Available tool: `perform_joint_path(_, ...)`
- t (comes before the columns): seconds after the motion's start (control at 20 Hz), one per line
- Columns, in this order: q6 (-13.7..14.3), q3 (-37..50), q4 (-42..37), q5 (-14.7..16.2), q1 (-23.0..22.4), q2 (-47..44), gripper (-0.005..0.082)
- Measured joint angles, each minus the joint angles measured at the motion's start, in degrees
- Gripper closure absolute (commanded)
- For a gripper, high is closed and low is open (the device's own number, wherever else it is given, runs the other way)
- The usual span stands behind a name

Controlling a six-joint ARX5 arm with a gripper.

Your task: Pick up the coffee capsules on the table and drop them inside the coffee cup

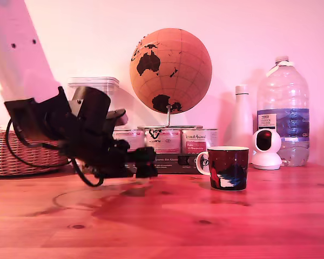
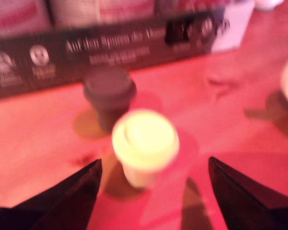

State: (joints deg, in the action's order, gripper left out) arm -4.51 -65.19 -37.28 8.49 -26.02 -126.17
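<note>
Wrist view: pincer [image 2: 154, 159] seemingly spread wide.

Your ARX5 arm [image 1: 70, 129] shows a pale upper link and a black wrist and gripper in the exterior view: blocky, angular housings with one rounded casing on top, too blurred for you to read any screws or markings. Thin black cables [image 1: 90, 184] loop off its rear and underside. In the wrist view, the gripper [image 2: 154, 160] shows you two dark, flat-sided fingers [image 2: 77, 196], wedge-shaped and tapering to sharp points.
</note>
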Motion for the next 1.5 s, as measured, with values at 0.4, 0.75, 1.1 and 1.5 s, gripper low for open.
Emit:
perform_joint_path(0.4,0.0,-0.6,0.1,0.2,1.0,0.0,0.0128)
perform_joint_path(0.75,0.0,-5.1,3.7,1.6,1.2,-2.7,0.0129)
perform_joint_path(1.1,0.2,-5.6,4.8,1.6,1.2,-3.1,0.0245)
perform_joint_path(1.5,0.2,-5.6,5.2,1.6,1.2,-3.1,0.0521)
